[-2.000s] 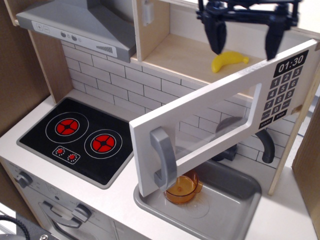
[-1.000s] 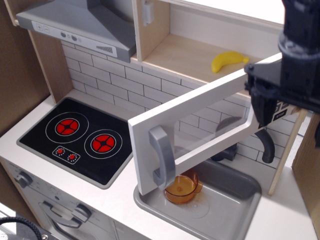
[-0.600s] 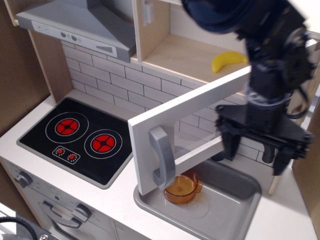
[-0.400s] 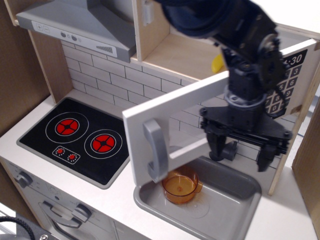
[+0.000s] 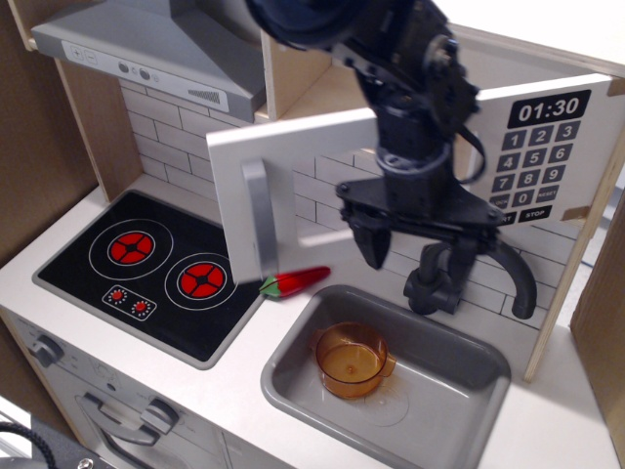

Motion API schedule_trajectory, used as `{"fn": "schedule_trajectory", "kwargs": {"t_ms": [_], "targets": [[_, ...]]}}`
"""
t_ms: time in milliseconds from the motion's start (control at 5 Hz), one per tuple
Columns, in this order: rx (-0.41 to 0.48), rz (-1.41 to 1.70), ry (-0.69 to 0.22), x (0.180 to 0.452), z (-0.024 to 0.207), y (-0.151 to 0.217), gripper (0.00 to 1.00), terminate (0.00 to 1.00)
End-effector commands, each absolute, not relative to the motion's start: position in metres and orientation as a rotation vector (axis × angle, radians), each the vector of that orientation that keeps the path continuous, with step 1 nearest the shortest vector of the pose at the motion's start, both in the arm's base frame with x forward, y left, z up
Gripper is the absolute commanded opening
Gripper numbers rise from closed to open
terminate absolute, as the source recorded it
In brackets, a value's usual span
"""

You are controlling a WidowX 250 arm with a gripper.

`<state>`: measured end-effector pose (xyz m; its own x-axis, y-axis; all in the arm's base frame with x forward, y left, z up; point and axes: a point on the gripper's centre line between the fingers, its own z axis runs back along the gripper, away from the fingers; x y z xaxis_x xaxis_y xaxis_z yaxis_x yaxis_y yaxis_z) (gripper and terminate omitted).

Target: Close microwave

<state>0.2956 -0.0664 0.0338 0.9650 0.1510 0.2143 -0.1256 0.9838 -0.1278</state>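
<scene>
Spread wide with nothing between its dark fingers, the tool [image 5: 415, 244] hangs in front of the toy wooden microwave with its white-grey door [image 5: 322, 186], pressed close against the door's clear window. Far to the tool's left sits the black two-burner hob with red rings [image 5: 156, 269]. Nearer left, the door's grey vertical bar handle [image 5: 257, 220] stands upright, and the small red chilli pepper toy [image 5: 293, 281] lies below it. Beneath the tool, the grey sink basin [image 5: 459, 391] holds the translucent orange cup [image 5: 354, 360]. To its right, the black keypad panel [image 5: 537, 156] reads 01:30.
</scene>
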Motion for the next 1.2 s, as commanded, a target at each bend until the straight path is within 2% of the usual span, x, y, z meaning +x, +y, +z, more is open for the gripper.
{"fn": "schedule_trajectory", "kwargs": {"t_ms": [0,400,1000], "targets": [[-0.096,0.12,-0.398,0.337,0.051,-0.021,1.0,0.0],[-0.098,0.143,-0.478,0.373,0.063,-0.005,1.0,0.0],[-0.096,0.187,-0.517,0.395,0.071,0.005,1.0,0.0]]}}
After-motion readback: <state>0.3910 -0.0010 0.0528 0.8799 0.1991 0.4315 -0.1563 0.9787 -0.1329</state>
